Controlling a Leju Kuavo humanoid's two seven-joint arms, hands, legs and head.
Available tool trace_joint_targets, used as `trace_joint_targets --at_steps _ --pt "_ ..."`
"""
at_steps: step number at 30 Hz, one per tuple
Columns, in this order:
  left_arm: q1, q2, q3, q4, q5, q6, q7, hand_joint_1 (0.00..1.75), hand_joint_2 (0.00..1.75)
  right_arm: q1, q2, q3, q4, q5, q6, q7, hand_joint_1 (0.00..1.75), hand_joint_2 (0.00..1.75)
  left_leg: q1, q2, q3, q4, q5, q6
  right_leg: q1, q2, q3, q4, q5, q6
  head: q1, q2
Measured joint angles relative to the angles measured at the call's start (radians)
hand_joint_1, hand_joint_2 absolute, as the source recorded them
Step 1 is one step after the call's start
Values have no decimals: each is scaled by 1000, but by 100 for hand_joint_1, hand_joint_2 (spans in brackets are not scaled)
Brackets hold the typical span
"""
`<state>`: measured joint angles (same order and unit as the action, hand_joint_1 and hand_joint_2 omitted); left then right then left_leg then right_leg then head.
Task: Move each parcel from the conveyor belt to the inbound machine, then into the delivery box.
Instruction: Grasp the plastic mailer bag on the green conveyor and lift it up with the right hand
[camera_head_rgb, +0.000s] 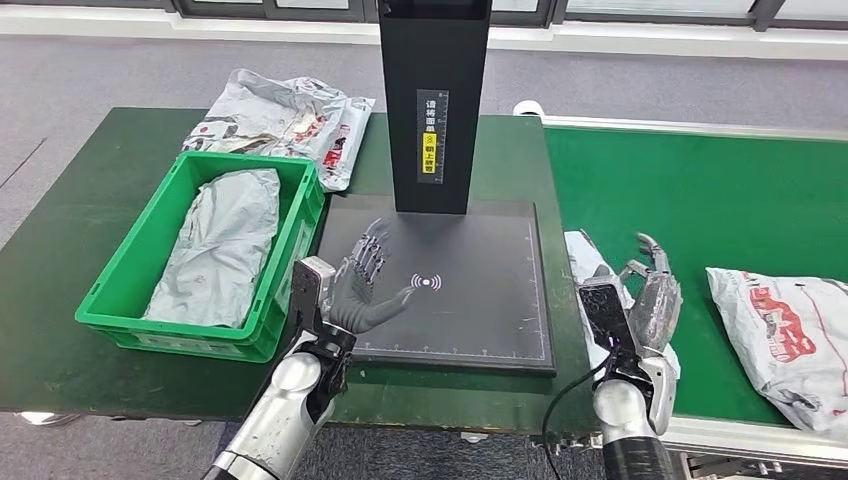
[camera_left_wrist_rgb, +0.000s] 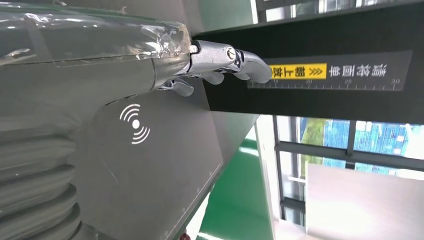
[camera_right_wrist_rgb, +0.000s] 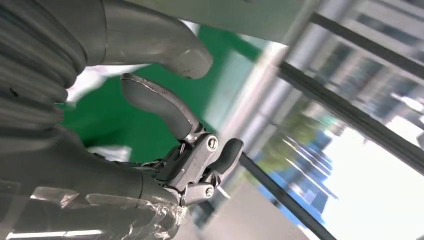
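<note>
- The left hand (camera_head_rgb: 362, 285) hovers over the black scanning plate of the inbound machine (camera_head_rgb: 470, 300), fingers spread apart and holding nothing; the white signal mark lies just beside its thumb.
- Beyond this hand rises the machine's black column (camera_head_rgb: 434, 90) with a yellow label.
- To its left, a green delivery box (camera_head_rgb: 130, 290) sits on the dark green tabletop (camera_head_rgb: 60, 230) — a grey parcel (camera_head_rgb: 220, 245) lies inside.
- Further parcels (camera_head_rgb: 285, 120) lie on the tabletop behind the box.
- The right hand (camera_head_rgb: 648, 295) is open and empty at the near edge of the green conveyor belt (camera_head_rgb: 700, 190), over a white parcel (camera_head_rgb: 585, 255).
- Right of it, another white parcel with red print (camera_head_rgb: 790, 330) rests on the belt.
- Grey floor surrounds the tabletop; windows appear in both wrist views.
</note>
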<state>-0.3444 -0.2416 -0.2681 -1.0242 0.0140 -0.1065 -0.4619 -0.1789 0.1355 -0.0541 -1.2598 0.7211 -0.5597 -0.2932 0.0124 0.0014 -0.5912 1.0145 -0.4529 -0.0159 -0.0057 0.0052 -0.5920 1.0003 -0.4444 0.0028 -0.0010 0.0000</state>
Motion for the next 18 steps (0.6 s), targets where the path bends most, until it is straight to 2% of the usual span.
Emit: trace_joint_targets --at_steps 5,6,8,9,10,12,15,18 --pt "-8 2 1 5 -44 82 -8 0 175 31 2 103 -177 -58 -27 -36 175 175 0 -1 0 0 0 0 0 0 -1 0 0 0 0 0" --pt "-10 2 2 8 -45 90 -9 0 175 35 2 125 -210 -69 -28 -36 163 175 0 -1 0 0 0 0 0 0 -1 0 -1 -1 0 0" --pt "-14 3 5 15 -42 98 -14 0 175 40 1 162 -259 -92 -10 -30 76 175 0 -1 0 0 0 0 0 0 -1 0 -1 -1 0 0" --pt "-17 3 8 18 -40 100 -16 0 175 40 0 179 -276 -93 6 -18 32 131 0 -1 0 0 0 0 0 0 -1 0 -1 -1 0 0" --pt "-21 3 11 21 -37 102 -18 0 175 39 -1 196 -285 -76 21 7 0 87 0 -1 0 0 0 0 0 0 -1 0 -1 -1 0 0" --pt "-28 4 15 26 -35 105 -20 0 175 35 -4 225 -288 -18 38 75 0 0 0 -1 0 0 0 0 0 -1 -1 0 -1 -1 0 0" --pt "-34 4 17 28 -35 108 -17 0 175 12 -8 239 -254 34 42 163 0 0 0 -1 -1 0 1 -1 0 -1 -1 0 -1 -1 0 0" --pt "-40 4 18 28 -35 113 -13 0 175 -6 -14 239 -209 42 43 184 0 0 0 -1 -1 0 1 -1 0 -1 -1 0 -1 -1 0 0"
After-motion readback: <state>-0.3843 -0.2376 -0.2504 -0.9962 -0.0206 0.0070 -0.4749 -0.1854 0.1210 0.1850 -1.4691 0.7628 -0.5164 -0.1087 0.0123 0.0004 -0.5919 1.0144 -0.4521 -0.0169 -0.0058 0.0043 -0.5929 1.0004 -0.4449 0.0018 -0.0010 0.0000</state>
